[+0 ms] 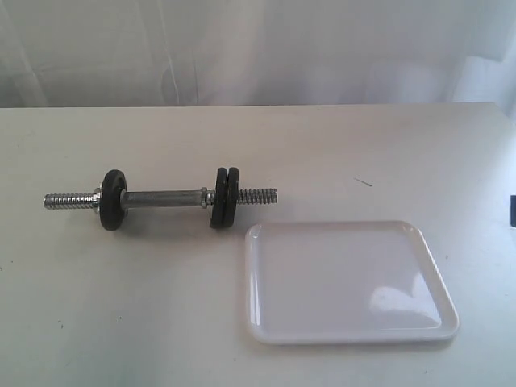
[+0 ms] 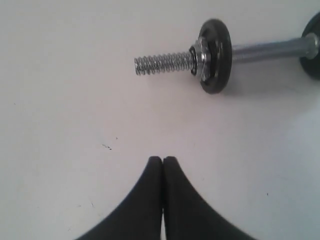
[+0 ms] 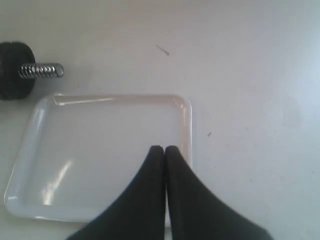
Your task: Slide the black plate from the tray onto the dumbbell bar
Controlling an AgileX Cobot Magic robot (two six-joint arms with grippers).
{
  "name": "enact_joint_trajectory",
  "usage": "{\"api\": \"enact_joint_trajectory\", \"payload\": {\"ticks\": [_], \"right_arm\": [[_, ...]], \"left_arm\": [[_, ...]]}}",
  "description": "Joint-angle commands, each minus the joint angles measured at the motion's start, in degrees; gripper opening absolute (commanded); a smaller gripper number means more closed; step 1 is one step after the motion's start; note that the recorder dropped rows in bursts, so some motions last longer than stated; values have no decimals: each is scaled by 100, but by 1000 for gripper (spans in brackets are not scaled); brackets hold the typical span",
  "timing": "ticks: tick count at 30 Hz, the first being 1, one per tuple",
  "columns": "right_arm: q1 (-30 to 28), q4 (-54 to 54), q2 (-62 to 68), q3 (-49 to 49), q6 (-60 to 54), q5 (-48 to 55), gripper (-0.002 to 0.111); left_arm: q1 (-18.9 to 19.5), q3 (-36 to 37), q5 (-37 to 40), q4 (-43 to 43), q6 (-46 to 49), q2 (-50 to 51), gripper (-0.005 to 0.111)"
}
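Note:
The dumbbell bar (image 1: 161, 197) lies on the table behind the white tray (image 1: 251, 282), which holds nothing. One black disc (image 1: 112, 198) sits near the bar's left threaded end. Two more stand pressed together near the right end, and the outer of that pair is the black plate (image 1: 234, 196). Neither gripper shows in the exterior view. The left gripper (image 2: 163, 159) is shut on nothing and hovers over bare table short of the left disc (image 2: 215, 55) and the bar (image 2: 270, 49). The right gripper (image 3: 164, 148) is shut and empty above the tray (image 3: 185, 125), with the black plate (image 3: 12, 70) farther off.
A small dark mark (image 1: 363, 182) lies on the table behind the tray. The table's right edge (image 1: 508, 137) is near, with a dark object (image 1: 513, 211) at the frame's border. A pale curtain hangs behind the table.

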Motion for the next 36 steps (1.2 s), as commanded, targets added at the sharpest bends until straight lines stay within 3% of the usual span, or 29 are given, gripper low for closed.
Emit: {"api": "enact_joint_trajectory", "payload": {"ticks": [1, 8, 13, 18, 22, 27, 31, 36], "right_arm": [[-48, -34, -1011, 418, -16, -477, 0], [-37, -153, -2864, 1204, -123, -1338, 0], [-37, -143, -4000, 1283, -135, -1302, 0], [-37, -49, -4054, 1350, -163, -1403, 0], [-37, -11, -4054, 1166, -163, -1325, 0], [-37, 143, -4054, 1078, -83, -1275, 0], [-37, 264, -4054, 1677, 92, -1779, 0], [-37, 295, -4054, 2328, 79, -2367, 0]], "left_arm": [[5, 576, -536, -99, -210, -1111, 0], [5, 1209, -1296, -99, -210, -2892, 0], [-5, 1667, -1801, -113, -219, -3902, 0], [-5, 1680, -1856, -113, -208, -4912, 0], [-16, 1612, -1826, -203, -465, -4912, 0], [-16, 1903, -975, -685, -1225, -4912, 0], [-16, 3013, -2058, -631, -1091, -4912, 0], [-16, 3620, -2643, -610, -974, -4912, 0]]}}
